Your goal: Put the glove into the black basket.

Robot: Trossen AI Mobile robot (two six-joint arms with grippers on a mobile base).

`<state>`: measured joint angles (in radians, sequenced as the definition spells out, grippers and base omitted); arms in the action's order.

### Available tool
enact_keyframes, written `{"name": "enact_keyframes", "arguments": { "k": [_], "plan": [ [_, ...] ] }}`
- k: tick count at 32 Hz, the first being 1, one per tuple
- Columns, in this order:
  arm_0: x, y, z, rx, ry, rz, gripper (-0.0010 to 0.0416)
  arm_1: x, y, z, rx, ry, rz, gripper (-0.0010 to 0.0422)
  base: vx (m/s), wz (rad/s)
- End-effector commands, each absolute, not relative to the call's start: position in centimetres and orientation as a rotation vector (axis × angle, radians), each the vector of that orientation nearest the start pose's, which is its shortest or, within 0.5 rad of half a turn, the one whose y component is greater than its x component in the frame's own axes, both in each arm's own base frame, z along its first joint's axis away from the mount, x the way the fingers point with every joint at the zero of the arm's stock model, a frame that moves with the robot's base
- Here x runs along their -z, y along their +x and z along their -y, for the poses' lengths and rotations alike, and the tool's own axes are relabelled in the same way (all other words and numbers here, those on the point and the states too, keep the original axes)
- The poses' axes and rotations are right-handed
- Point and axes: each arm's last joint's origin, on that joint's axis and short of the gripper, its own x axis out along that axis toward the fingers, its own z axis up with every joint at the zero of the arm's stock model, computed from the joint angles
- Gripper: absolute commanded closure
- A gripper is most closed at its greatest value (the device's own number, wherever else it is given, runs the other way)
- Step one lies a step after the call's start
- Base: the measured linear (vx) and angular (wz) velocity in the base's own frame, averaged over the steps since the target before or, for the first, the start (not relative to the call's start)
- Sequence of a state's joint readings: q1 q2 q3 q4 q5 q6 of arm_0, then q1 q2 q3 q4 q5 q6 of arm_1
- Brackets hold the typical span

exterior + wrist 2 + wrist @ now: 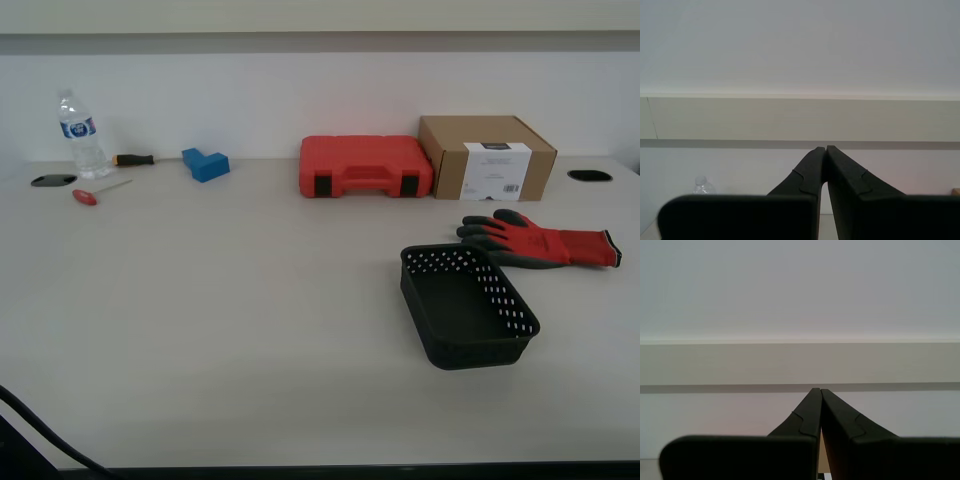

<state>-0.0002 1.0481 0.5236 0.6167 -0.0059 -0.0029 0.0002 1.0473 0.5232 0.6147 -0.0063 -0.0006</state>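
Note:
The red glove (545,241) with dark grey fingertips lies flat on the table at the exterior view's right, fingers pointing toward the view's left. The black basket (468,305) with holed sides stands just in front of it, open side up and nothing inside. Neither gripper shows in the exterior view. My first gripper (816,390) is shut with its tips together, empty, and faces the wall. My second gripper (825,148) is also shut and empty, facing the wall. The glove and basket are out of view in both wrist views.
A red plastic tool case (365,166) and a cardboard box (486,156) stand at the back. A water bottle (80,135), two screwdrivers (98,192) and a blue block (205,163) lie at the back left. A dark cable (40,430) crosses the near left corner.

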Motion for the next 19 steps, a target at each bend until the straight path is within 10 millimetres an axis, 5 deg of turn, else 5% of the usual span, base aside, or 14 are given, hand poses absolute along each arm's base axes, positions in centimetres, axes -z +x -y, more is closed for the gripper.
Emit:
{"name": "enact_keyframes", "arguments": {
  "k": [1,19],
  "plan": [
    [-27.09,22.66,-0.01,-0.006,-0.001,0.096,0.0405,-27.06,22.65,-0.02,-0.007,0.000,0.094,0.0412,0.000,0.000],
    [-27.09,22.66,-0.02,-0.006,-0.001,0.096,0.0405,-27.06,22.65,-0.02,-0.007,0.000,0.094,0.0412,0.000,0.000]
  ]
}}
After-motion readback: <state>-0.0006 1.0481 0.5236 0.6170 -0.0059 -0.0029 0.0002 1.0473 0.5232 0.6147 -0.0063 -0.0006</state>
